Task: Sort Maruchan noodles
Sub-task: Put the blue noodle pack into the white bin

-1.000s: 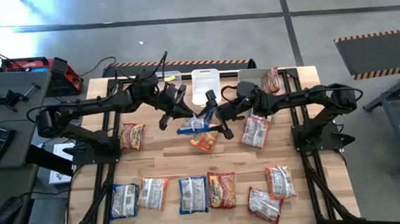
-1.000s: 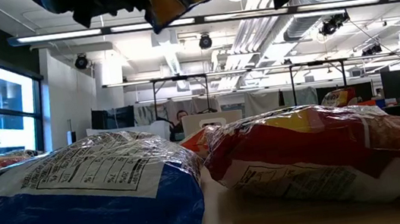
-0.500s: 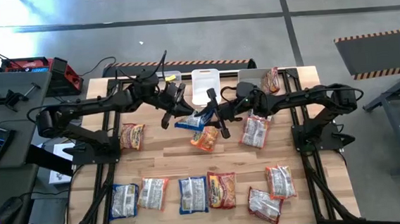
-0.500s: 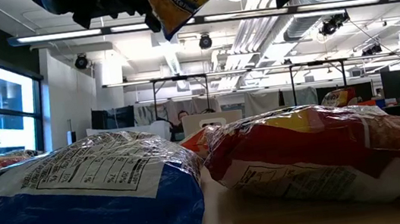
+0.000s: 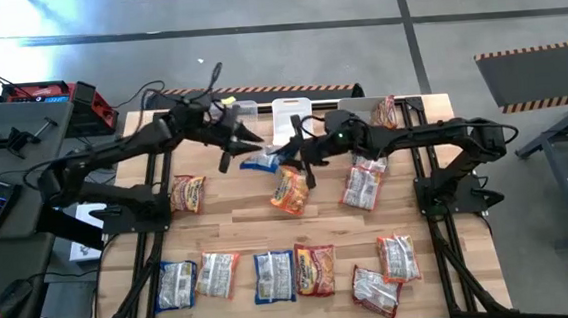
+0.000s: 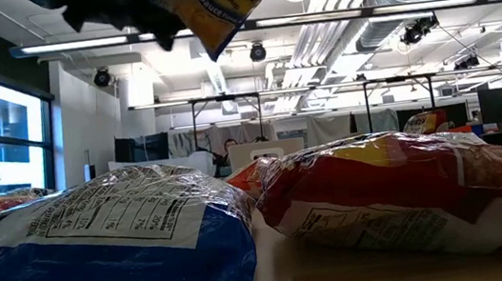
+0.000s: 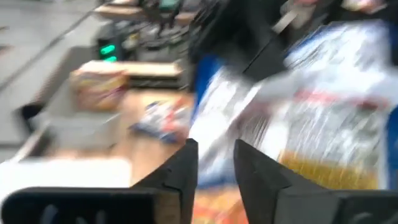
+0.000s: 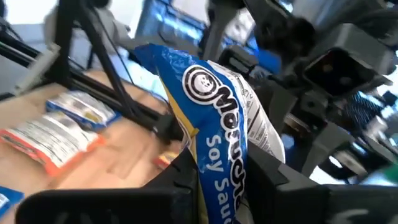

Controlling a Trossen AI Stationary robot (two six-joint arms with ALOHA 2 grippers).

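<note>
Wooden table (image 5: 238, 222) carried the loose Maruchan noodles (image 5: 292, 275) in a row along its near edge, with a few more lying nearer the middle, while one blue soy-sauce packet (image 5: 260, 162) hung in the air above the table's far middle, between the two arms. Biggest risk, as I judged it, was the hand-over itself: if the left gripper let go before the right gripper had a proper bite, the slick plastic would slip and drop among the packets below, possibly onto the orange one (image 5: 288, 191) lying just under it. A lesser risk was both arms pulling at once and tearing or crumpling the wrapper. On the right wrist view the right gripper's fingers (image 8: 186, 163) were clamped on the packet's lower edge, the wrapper standing up between them. On the left wrist view the left gripper's fingers (image 7: 185, 169) stood only slightly parted, with the packet just beyond their tips; whether they touched it could not be made out.
</note>
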